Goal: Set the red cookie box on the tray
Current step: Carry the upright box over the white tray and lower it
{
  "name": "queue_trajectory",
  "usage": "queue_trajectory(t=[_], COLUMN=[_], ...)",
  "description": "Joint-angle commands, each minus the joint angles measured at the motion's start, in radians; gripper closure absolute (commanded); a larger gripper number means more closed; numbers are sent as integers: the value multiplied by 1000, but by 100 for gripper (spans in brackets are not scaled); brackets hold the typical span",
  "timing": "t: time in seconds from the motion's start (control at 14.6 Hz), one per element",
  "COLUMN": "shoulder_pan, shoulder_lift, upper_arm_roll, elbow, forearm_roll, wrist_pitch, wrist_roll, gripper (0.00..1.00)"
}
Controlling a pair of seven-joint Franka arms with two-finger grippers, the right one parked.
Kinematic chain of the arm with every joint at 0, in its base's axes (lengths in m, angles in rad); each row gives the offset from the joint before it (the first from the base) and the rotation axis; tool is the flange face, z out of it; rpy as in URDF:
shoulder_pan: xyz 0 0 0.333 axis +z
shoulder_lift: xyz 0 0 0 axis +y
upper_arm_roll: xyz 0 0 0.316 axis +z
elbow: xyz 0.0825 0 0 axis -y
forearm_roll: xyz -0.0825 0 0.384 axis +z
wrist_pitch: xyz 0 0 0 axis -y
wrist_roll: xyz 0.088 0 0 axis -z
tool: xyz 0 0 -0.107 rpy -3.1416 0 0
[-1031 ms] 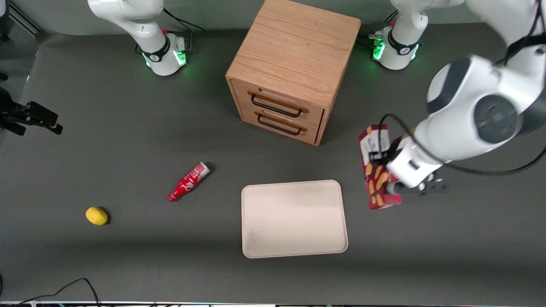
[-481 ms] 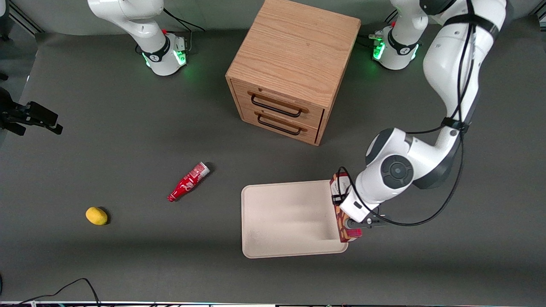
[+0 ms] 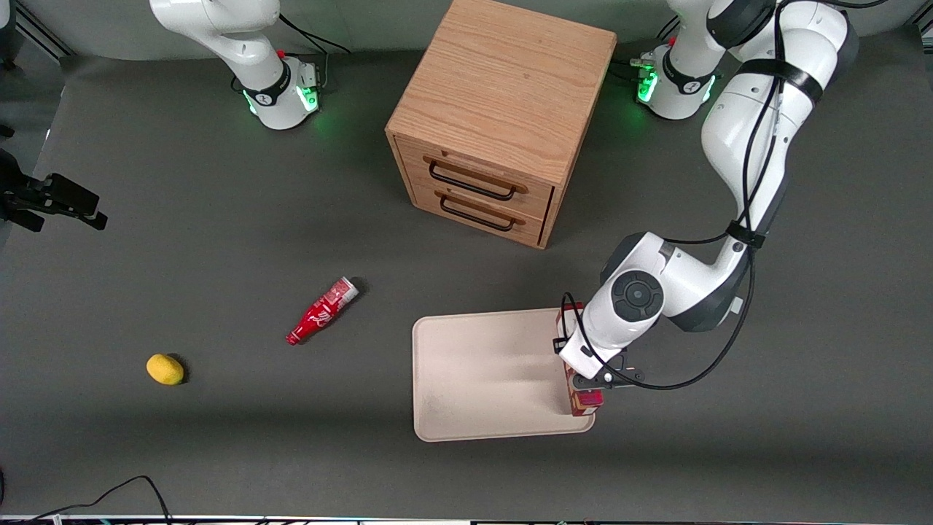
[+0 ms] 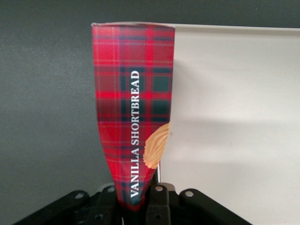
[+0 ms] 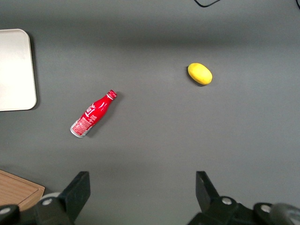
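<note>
The left arm's gripper (image 3: pixel 592 379) is shut on the red cookie box (image 3: pixel 582 398) and holds it on edge at the tray's (image 3: pixel 496 372) edge toward the working arm's end of the table, low over the rim. Most of the box is hidden under the wrist in the front view. In the left wrist view the box (image 4: pixel 133 117) shows its red tartan narrow side with "VANILLA SHORTBREAD" lettering, pinched between the gripper's (image 4: pixel 140 202) black fingers. Its length runs along the tray's (image 4: pixel 234 117) edge, with grey table beside it.
A wooden two-drawer cabinet (image 3: pixel 499 117) stands farther from the front camera than the tray. A small red bottle (image 3: pixel 321 310) and a yellow lemon (image 3: pixel 165 369) lie on the grey table toward the parked arm's end.
The gripper has carried the box from above the table beside the tray to the tray's edge and lowered it; the arm has folded down.
</note>
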Motion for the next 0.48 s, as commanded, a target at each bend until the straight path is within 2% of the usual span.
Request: queue_trajectory(t=[0.0,0.07,0.14,0.41], shoulder_pan=[-4,-3,-3,8], shoulder_lift=[-8,-9,-9,-50], upper_arm_roll=[-1,-1,-1,-3], elbow=[-3,-3,-3,2], forearm_roll=[26,26,26,10], wrist_pitch=[4,3,3,-37], wrist_roll=[-36,-36,-37,-56], gripper=[24,3,0,0])
